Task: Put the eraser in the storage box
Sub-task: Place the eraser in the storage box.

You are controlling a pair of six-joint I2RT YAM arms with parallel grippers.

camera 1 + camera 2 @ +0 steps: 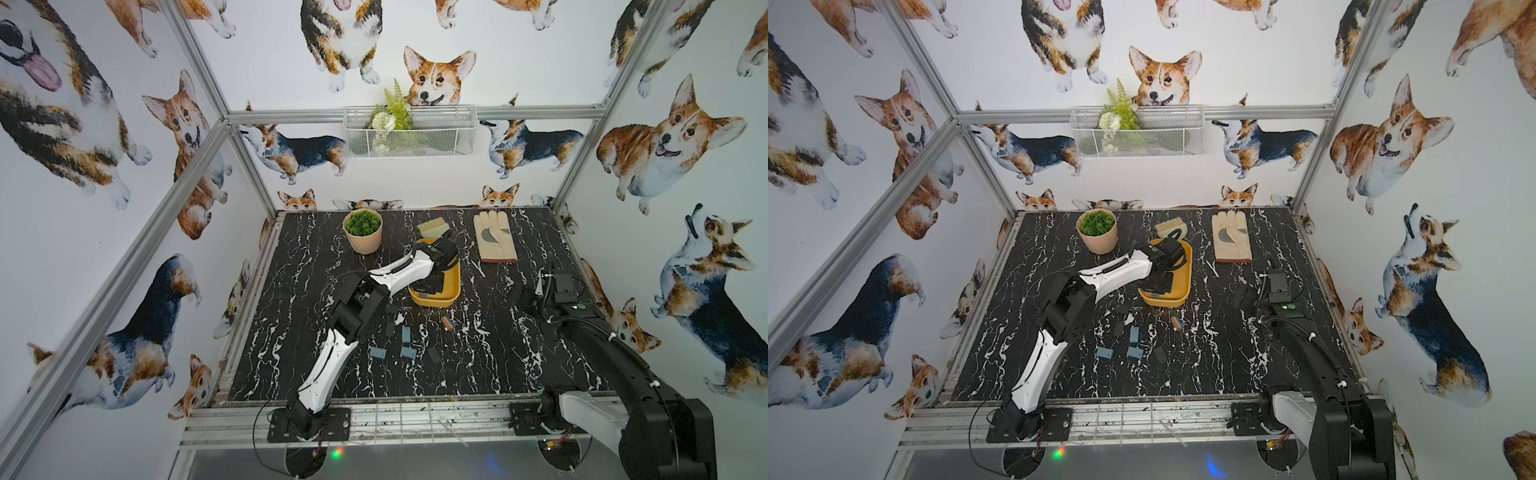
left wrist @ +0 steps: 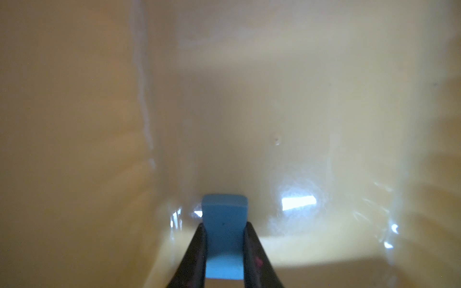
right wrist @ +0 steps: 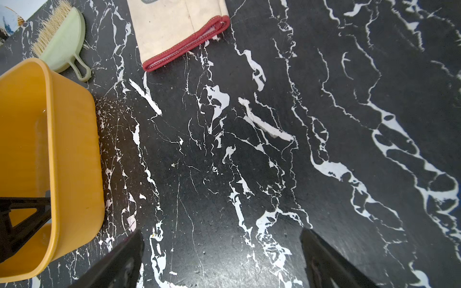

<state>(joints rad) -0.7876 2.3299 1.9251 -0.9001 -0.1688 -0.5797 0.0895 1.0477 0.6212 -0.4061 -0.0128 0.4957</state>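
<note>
Eraser (image 2: 223, 219), the blue one, was pinched tight in the left gripper (image 2: 224, 225), low inside the storage box (image 1: 454, 291), close to its yellow floor. It looked like the drop-off step, so the next move probably called for parting the 2 jaws and lifting straight out. The left arm reached over with its elbow bent and wrist tipped down into the box. The right gripper (image 3: 222, 232) hung wide and empty over the table (image 3: 249, 149) beside it.

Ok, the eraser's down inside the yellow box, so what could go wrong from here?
1. The blue eraser is pinched tight between the left jaws. Soft rubber may cling to one side on release and lift back out.
2. Those jaws sit low inside the storage box, so a slanted retreat could catch its wall and drag it.
</note>
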